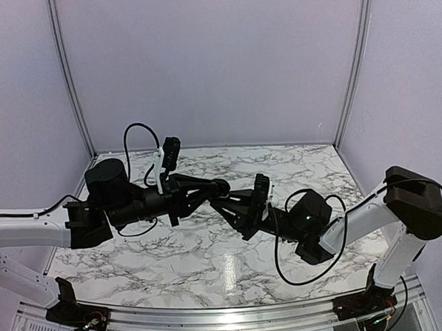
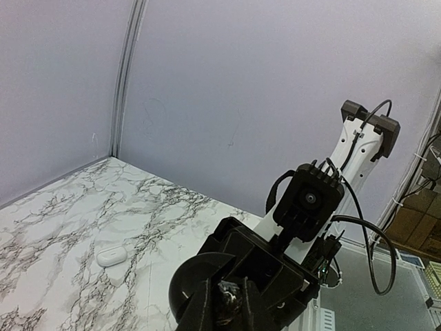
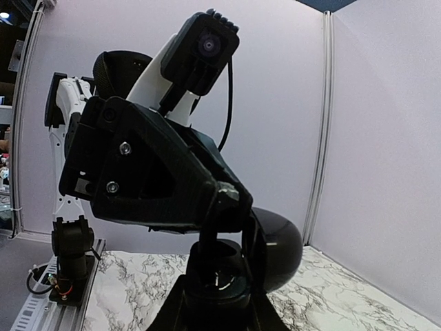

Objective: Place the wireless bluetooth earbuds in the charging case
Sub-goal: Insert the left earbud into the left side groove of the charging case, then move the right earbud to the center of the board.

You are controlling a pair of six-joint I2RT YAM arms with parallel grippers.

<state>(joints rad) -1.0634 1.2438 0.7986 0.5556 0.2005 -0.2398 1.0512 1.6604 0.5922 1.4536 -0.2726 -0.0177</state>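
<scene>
- Right pincer [image 3: 215, 283] was clamped shut on a black case [image 3: 277, 245].
- Left pincer [image 2: 224, 303] had its tips at that case; open or closed, I couldn't tell.
- A white case [image 2: 111, 256] lay well apart from it.

And here's the marble table [image 1: 174, 264], white stone veined with grey, glare bouncing off it at six o'clock from overhead. On the left wrist view, one white charging case [image 2: 111, 256] lies flat on the marble at eight o'clock.
</scene>
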